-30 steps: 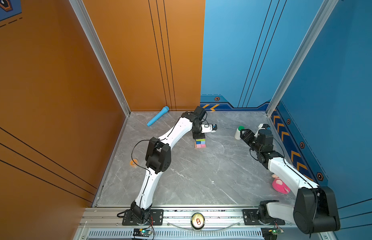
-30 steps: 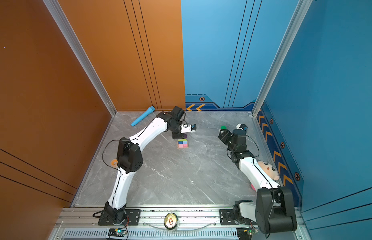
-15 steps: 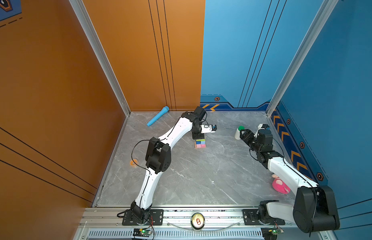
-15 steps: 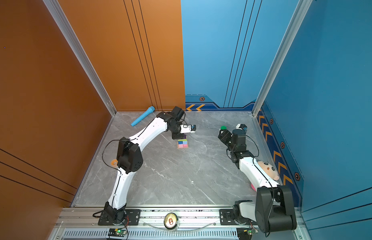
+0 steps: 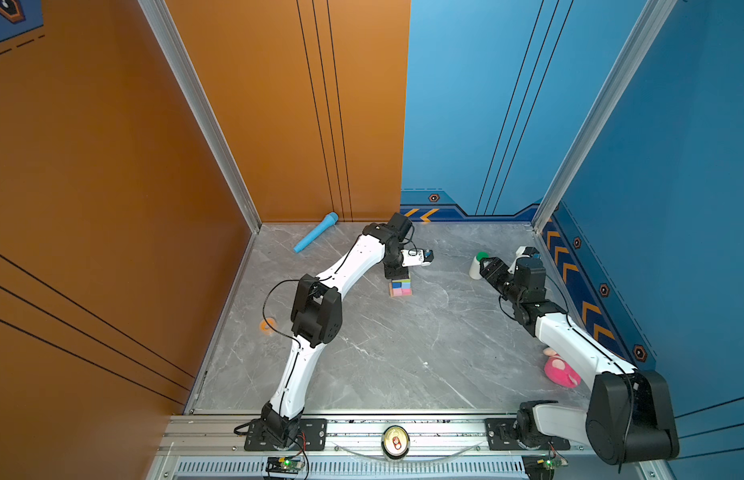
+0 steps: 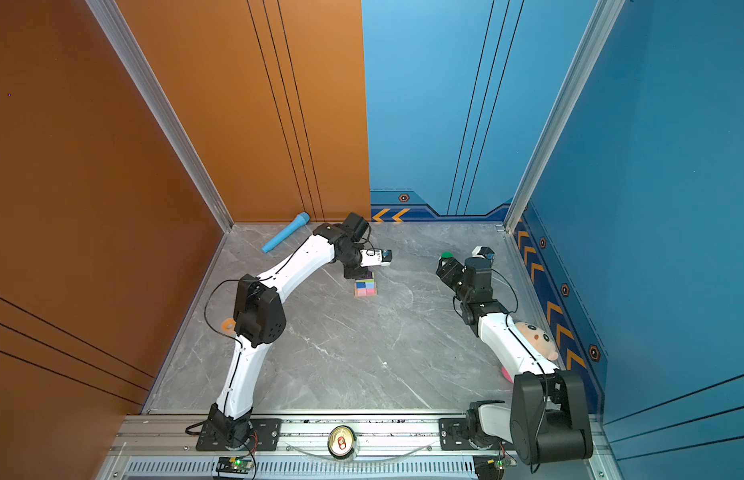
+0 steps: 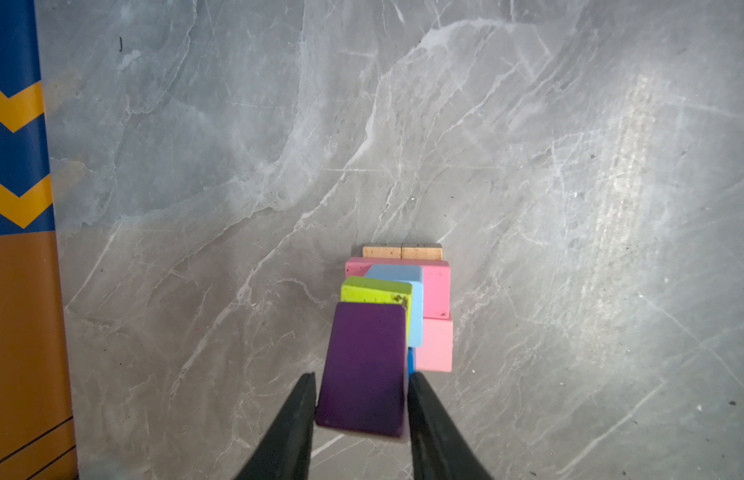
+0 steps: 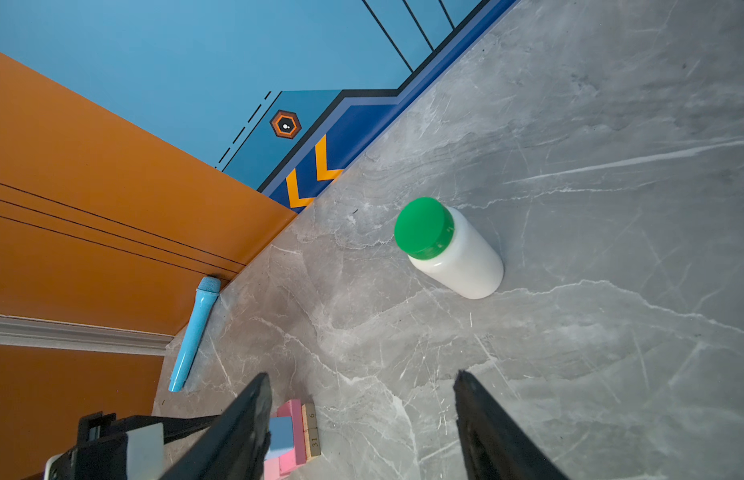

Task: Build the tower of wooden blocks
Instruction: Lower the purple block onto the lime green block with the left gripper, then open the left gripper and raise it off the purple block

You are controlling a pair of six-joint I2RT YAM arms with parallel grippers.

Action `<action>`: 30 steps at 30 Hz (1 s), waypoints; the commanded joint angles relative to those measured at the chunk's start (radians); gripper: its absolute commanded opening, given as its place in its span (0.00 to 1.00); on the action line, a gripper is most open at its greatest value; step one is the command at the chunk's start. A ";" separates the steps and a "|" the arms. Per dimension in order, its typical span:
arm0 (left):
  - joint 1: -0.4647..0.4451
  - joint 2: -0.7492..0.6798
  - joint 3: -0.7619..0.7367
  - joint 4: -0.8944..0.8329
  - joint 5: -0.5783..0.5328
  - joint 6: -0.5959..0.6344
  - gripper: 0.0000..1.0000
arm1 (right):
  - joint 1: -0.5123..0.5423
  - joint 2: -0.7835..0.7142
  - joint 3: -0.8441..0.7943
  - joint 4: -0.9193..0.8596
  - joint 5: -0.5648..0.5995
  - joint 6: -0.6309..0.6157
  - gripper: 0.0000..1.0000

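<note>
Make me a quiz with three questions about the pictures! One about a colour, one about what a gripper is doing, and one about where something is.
1. The tower's top block is:
A red
B purple
C white

2. The right gripper is:
A open and empty
B shut tight
C out of sight

3. The mic lies:
A on the tower
B in the right gripper
C by the orange wall

Answers:
1 B: the purple block sits on top in the left wrist view.
2 A: its jaws stand wide apart with nothing between them.
3 C: it lies at the foot of that wall in both top views.
</note>
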 commanded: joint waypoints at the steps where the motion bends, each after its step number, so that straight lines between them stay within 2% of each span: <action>1: -0.010 0.023 0.025 -0.026 -0.006 0.008 0.40 | -0.006 0.010 0.023 0.005 -0.018 -0.006 0.71; 6: -0.011 0.025 0.034 -0.026 -0.011 0.005 0.49 | -0.005 0.012 0.025 0.004 -0.018 -0.008 0.71; 12: -0.013 0.015 0.045 -0.026 -0.012 -0.004 0.67 | -0.005 0.013 0.029 0.004 -0.019 -0.008 0.71; 15: -0.015 0.003 0.053 -0.026 -0.016 -0.010 0.72 | -0.005 0.014 0.031 0.004 -0.022 -0.006 0.71; 24: -0.046 -0.098 0.044 -0.026 -0.053 -0.021 0.78 | -0.002 0.003 0.038 -0.008 -0.031 -0.007 0.70; 30: -0.065 -0.211 0.022 -0.026 -0.117 -0.104 0.74 | 0.013 -0.017 0.042 -0.026 -0.037 -0.005 0.70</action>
